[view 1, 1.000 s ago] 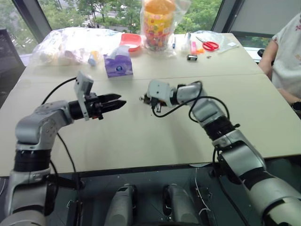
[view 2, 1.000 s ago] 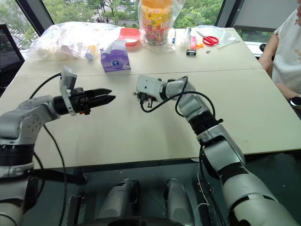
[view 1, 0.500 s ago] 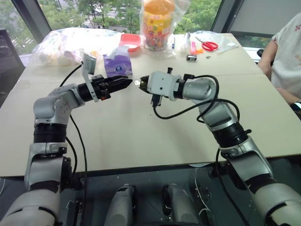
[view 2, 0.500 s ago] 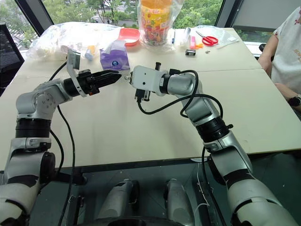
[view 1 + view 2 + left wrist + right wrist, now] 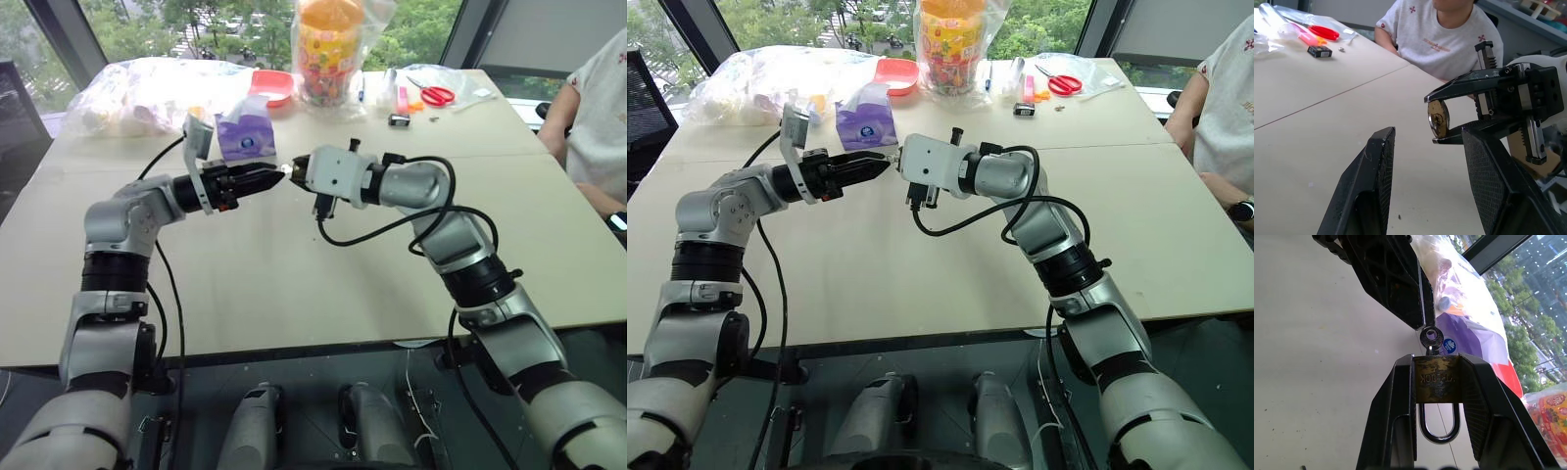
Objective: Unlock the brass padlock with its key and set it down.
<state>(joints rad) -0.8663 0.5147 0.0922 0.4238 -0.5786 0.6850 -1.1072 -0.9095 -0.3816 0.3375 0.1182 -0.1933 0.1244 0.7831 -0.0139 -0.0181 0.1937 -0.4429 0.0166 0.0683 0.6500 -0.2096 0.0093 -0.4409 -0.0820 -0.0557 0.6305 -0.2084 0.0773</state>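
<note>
The brass padlock is up in the air over the middle of the table, pinched flat between the two black fingers of the right gripper. Its long axis runs along those fingers: the silvery shackle loops back toward the wrist, and the keyhole end faces out toward the left gripper. The body is worn, tarnished gold with stamped lettering. From the left wrist, its end face shows as a small brass disc with a dark slot. The key, thin and silvery with a round holed bow, stands at the keyhole end. The left gripper's jaws are parted, tips just beside the key; whether they touch it I cannot tell. A purple tissue box sits at eleven o'clock of the padlock
</note>
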